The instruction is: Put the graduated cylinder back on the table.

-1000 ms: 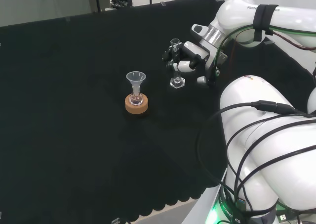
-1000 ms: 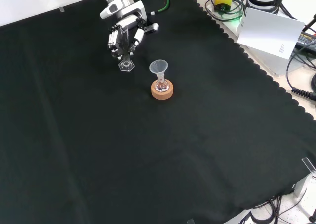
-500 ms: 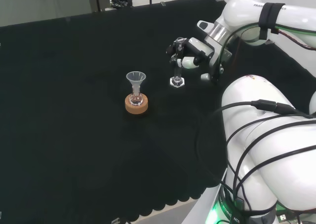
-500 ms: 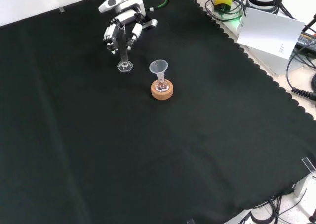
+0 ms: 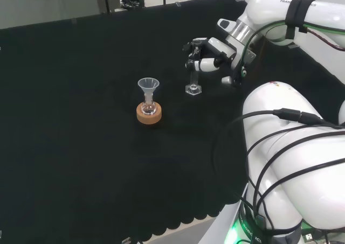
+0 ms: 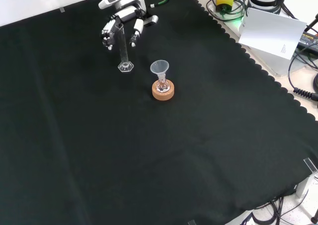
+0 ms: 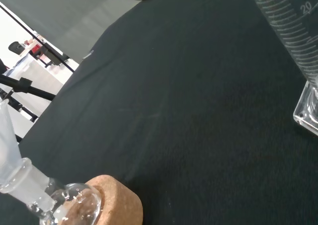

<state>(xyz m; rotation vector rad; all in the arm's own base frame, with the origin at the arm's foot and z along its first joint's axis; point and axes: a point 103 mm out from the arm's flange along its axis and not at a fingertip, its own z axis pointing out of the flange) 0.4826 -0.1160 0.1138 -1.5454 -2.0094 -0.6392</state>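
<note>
We record, nearest, a flask (image 6: 162, 85) with funnel (image 6: 159, 67) on its cork ring (image 6: 163, 91), then the graduated cylinder (image 6: 123, 53) upright on the black cloth (image 6: 149, 150), its top between the spread, relaxed fingers (image 6: 135, 35) of the hand (image 6: 122, 17).

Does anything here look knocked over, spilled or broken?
Nothing stands out. The graduated cylinder stands upright on the black cloth below the hand, and the funnel sits straight in the flask on its cork ring. No spill shows.
</note>
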